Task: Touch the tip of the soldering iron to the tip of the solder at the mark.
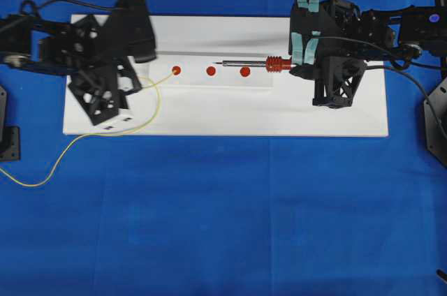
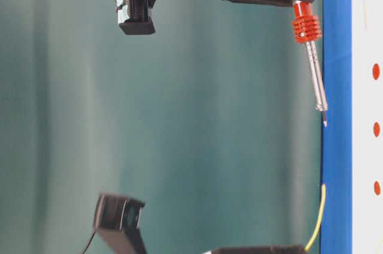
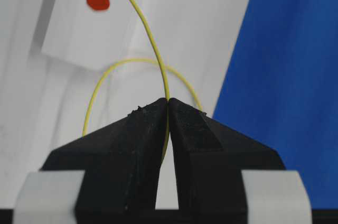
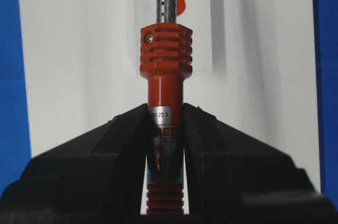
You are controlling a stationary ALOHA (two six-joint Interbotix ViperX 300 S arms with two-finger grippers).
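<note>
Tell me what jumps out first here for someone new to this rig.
The red-collared soldering iron, clamped in the right pincer, hangs over the white board with its tip pointing left along a row of three red dots. On the left, the left pincer is shut on the thin yellow solder, whose free end curves up beside a red dot; the rest loops off onto the blue cloth.

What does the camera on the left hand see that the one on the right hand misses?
Only the left view: the left hand pinching the yellow solder, whose free end rises beside a red dot, with a loop behind. Only the right view: the right hand clamped on the soldering iron, its perforated shaft pointing away past a red dot. Both show the white board on the blue table.
</note>
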